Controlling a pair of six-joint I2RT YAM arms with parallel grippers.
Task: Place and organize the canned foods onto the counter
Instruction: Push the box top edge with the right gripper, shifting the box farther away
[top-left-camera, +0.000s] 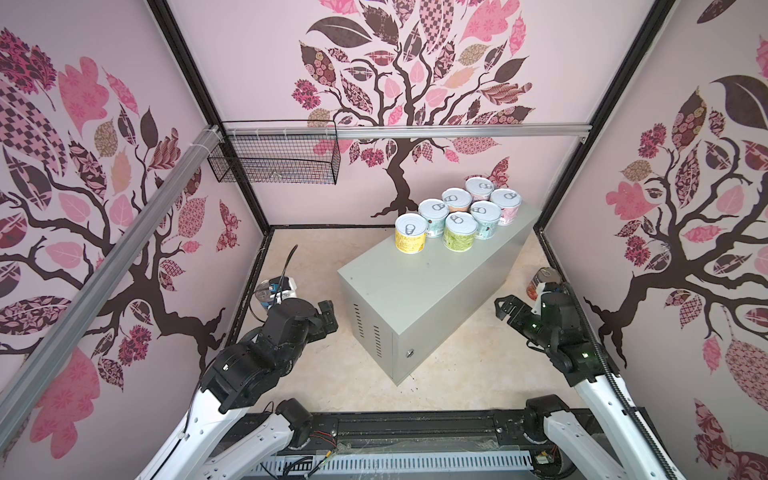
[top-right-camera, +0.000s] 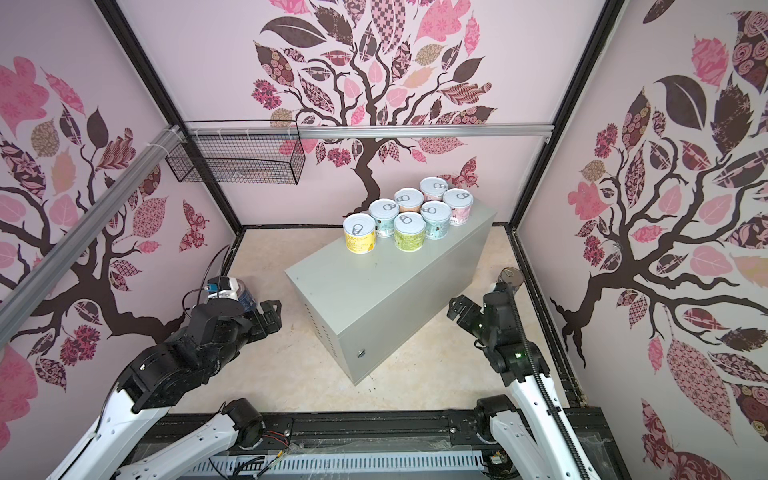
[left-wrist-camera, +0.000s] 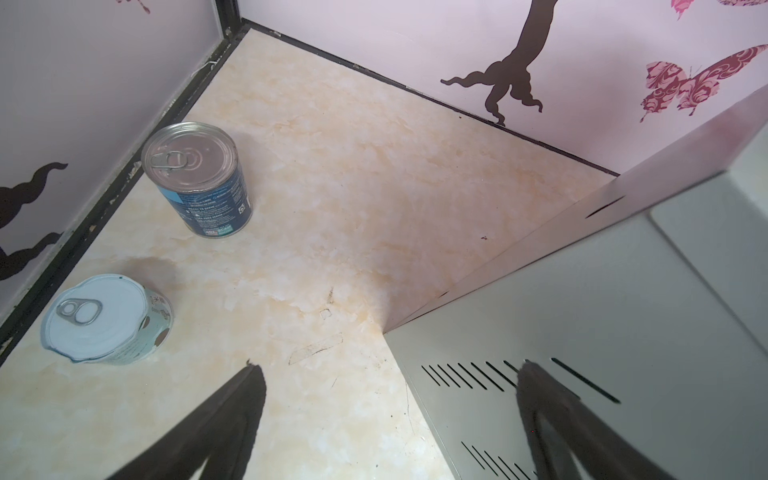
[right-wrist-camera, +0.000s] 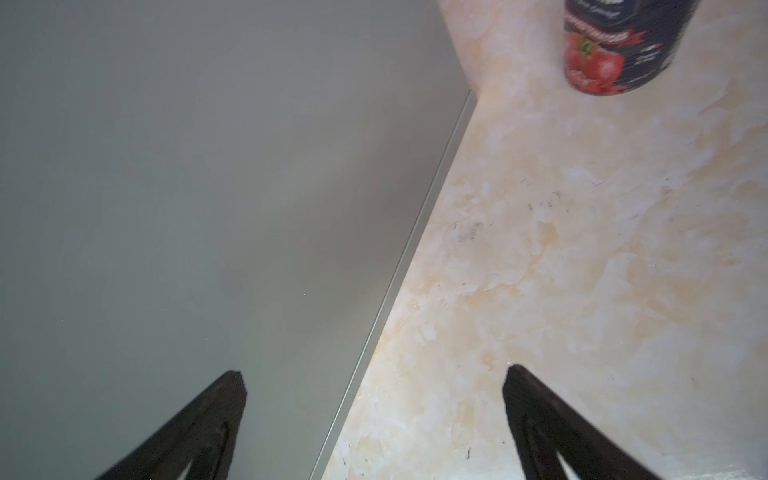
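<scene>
Seven short cans (top-left-camera: 460, 230) sit clustered on the counter's (top-left-camera: 415, 286) far end. Down on the floor (left-wrist-camera: 332, 166), left side, stand a blue can (left-wrist-camera: 199, 178) and a pale short can (left-wrist-camera: 104, 320); the tomato can (right-wrist-camera: 615, 45) is over right. Left gripper (top-left-camera: 327, 315) and right gripper (top-left-camera: 505, 308) are both spread wide, empty.

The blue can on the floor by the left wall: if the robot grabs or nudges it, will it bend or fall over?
The blue can looks like metal with its pull-tab lid unopened, so probably stiff and fairly heavy. Standing upright, it might slide under a low nudge, tip under a high one, then roll.
</scene>
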